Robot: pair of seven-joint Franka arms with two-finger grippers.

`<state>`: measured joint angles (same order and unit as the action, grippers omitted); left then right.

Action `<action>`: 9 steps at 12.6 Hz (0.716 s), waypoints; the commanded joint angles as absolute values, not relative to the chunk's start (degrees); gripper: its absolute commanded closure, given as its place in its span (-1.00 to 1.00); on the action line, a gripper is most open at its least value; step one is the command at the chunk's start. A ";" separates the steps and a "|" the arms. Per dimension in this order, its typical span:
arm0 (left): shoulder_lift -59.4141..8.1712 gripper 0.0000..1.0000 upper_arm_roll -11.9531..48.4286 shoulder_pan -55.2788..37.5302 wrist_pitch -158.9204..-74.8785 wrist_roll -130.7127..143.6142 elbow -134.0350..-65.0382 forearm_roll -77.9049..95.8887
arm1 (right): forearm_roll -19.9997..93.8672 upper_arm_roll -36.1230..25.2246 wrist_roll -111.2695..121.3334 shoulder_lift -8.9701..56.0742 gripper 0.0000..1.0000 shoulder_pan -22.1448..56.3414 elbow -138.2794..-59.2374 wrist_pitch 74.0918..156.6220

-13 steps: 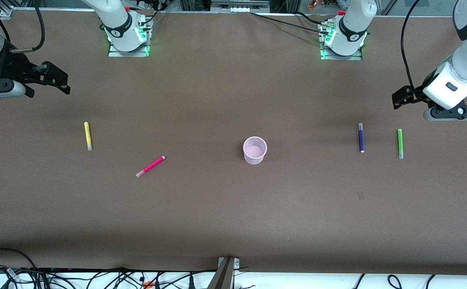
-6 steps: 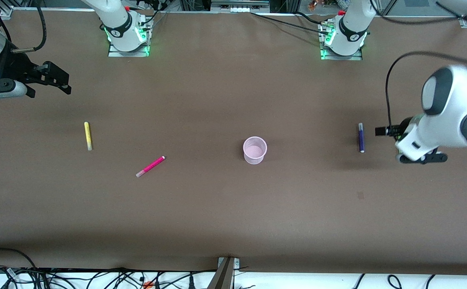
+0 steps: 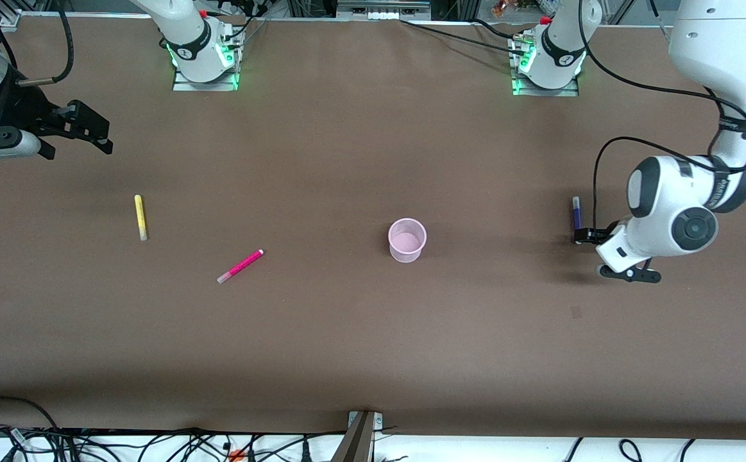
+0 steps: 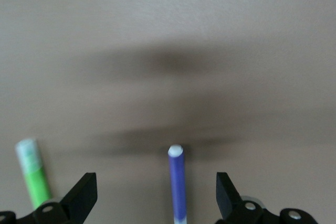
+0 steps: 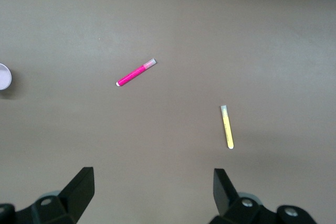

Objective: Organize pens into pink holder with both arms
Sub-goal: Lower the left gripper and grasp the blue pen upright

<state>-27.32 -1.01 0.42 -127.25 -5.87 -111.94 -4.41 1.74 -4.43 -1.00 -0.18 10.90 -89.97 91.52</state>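
Note:
The pink holder (image 3: 406,239) stands upright mid-table. It also shows at the edge of the right wrist view (image 5: 3,76). The dark purple pen (image 3: 576,212) lies toward the left arm's end. My left gripper (image 3: 585,236) is open, low over its near tip. In the left wrist view the purple pen (image 4: 177,182) lies between the fingers of my left gripper (image 4: 156,196), and the green pen (image 4: 33,178) lies outside them. The left arm hides the green pen in the front view. The yellow pen (image 3: 140,217) (image 5: 227,127) and the magenta pen (image 3: 240,266) (image 5: 135,73) lie toward the right arm's end. My right gripper (image 3: 93,133) (image 5: 152,192) is open, waiting over bare table.
The two arm bases (image 3: 203,54) (image 3: 549,61) stand along the table's back edge. Cables and a metal bracket (image 3: 363,427) sit at the edge nearest the front camera. A small dark mark (image 3: 576,312) is on the brown table.
The left arm has swung down and inward, bringing its open gripper over the purple pen and covering the green pen in the front view. The right arm has not moved.

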 commanded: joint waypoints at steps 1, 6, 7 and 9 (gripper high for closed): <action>-23.99 -1.00 -0.62 0.53 -135.16 -7.73 -120.66 -3.96 | 1.85 -4.39 -1.05 0.18 -1.00 11.08 -89.30 92.02; -24.61 -0.06 -0.62 0.53 -135.53 -8.35 -121.82 -3.96 | 1.85 -4.48 -0.70 0.35 -1.00 10.99 -89.30 92.02; -25.13 0.17 -0.62 0.61 -135.53 -8.44 -121.90 -3.96 | 1.85 -4.48 -0.70 0.44 -1.00 11.07 -89.30 92.11; -27.68 0.26 -0.62 0.62 -135.79 -8.44 -121.47 -3.87 | 1.85 -4.40 -0.88 0.53 -1.00 11.07 -89.30 92.28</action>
